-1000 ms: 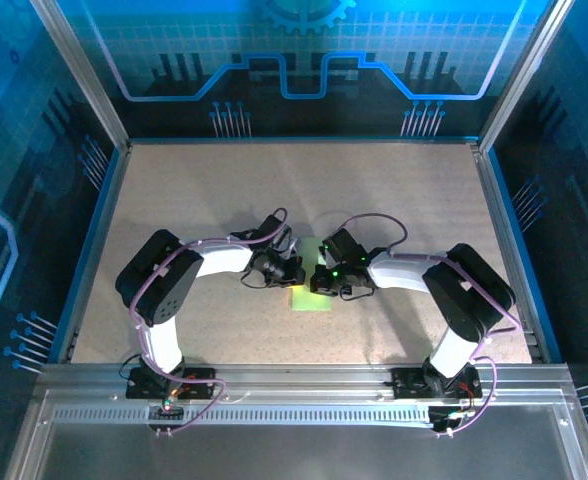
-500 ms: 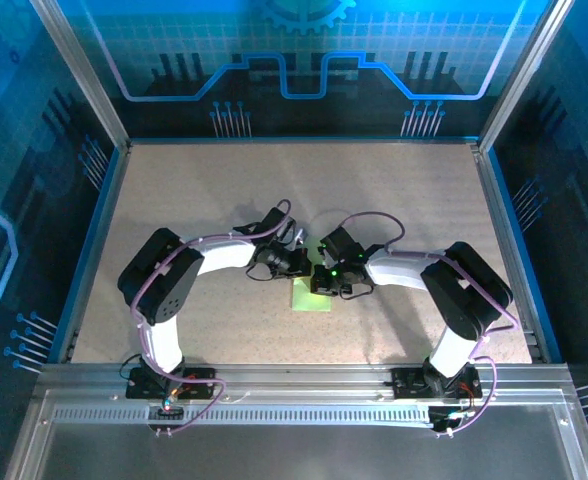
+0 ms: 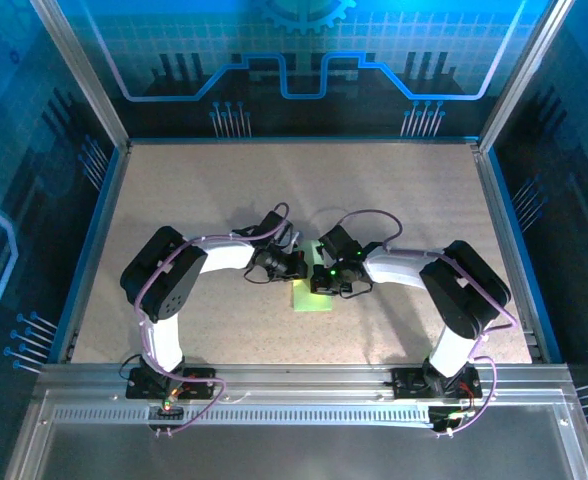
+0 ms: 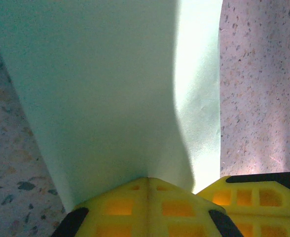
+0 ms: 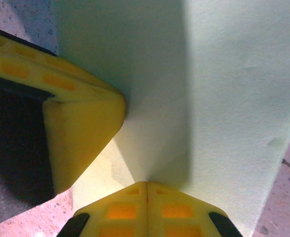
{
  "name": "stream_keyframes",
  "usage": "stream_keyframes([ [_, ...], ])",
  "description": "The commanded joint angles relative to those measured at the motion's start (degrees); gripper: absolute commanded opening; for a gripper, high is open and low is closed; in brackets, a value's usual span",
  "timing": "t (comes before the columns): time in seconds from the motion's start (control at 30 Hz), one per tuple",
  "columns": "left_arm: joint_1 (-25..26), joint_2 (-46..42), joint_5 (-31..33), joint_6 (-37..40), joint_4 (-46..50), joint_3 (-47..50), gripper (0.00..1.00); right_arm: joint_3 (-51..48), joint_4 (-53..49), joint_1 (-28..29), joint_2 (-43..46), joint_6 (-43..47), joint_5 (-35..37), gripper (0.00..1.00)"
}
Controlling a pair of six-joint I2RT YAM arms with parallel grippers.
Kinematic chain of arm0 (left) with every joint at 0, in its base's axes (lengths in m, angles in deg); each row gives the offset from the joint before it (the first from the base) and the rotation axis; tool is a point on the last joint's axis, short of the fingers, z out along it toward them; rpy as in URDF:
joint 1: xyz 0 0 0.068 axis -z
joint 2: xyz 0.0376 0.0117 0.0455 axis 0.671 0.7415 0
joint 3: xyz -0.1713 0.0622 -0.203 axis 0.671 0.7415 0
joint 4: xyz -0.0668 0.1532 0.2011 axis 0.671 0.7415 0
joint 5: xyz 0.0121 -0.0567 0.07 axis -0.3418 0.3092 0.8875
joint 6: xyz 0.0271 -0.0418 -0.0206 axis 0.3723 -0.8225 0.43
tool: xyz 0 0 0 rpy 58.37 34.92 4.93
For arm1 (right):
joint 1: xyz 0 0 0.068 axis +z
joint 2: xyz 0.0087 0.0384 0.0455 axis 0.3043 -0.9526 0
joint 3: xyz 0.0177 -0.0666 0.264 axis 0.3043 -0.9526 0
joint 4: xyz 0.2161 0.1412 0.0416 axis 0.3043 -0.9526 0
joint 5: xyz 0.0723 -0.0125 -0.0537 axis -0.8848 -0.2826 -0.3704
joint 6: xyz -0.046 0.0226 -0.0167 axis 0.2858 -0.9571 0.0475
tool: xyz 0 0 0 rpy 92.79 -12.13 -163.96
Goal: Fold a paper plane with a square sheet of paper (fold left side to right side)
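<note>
Top external view is showing the sheet (image 3: 312,297) lying near the middle of the surface (image 3: 174,200), a little closer to the near edge than the far one. Both arms are bending inward over the sheet's middle. The left pincer (image 3: 296,266) and right pincer (image 3: 320,282) are sitting just beside each other there.

The sheet is reading as thin, pale green paper, plain and matte, with straight edges. Left wrist view is showing the left pincer's yellow fingers (image 4: 115,207) pressing together and clamping the sheet at their tip. The paper is sweeping away from them in a smooth curve, shaded on one side and brightly lit on the other.

Right wrist view is showing the right pincer's fingers (image 5: 174,212) likewise sitting together and gripping the sheet. The left pincer's wedge-shaped yellow finger is touching the paper just beside them.

The fingers are looking like moulded plastic with a gridded, ribbed pattern and black bases. The surface is showing a pale, flat, speckled finish, like pressed board.
</note>
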Motion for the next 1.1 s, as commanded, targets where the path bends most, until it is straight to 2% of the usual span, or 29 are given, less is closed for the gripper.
stream_keyframes([
  [0.0,-0.96,0.89,1.7,1.88,-0.04,1.49,0.0,-1.36,-9.76,0.68,-2.9,1.82,5.58,0.0],
  [0.37,-3.99,3.54,3.05,3.63,-0.26,-1.36,0.0,-1.65,-11.6,0.68,-4.19,3.38,6.17,0.0],
  [1.07,-8.82,14.37,5.11,8.69,7.5,-19.08,0.0,-2.79,-11.44,0.2,-4.79,4.04,6.27,0.0],
])
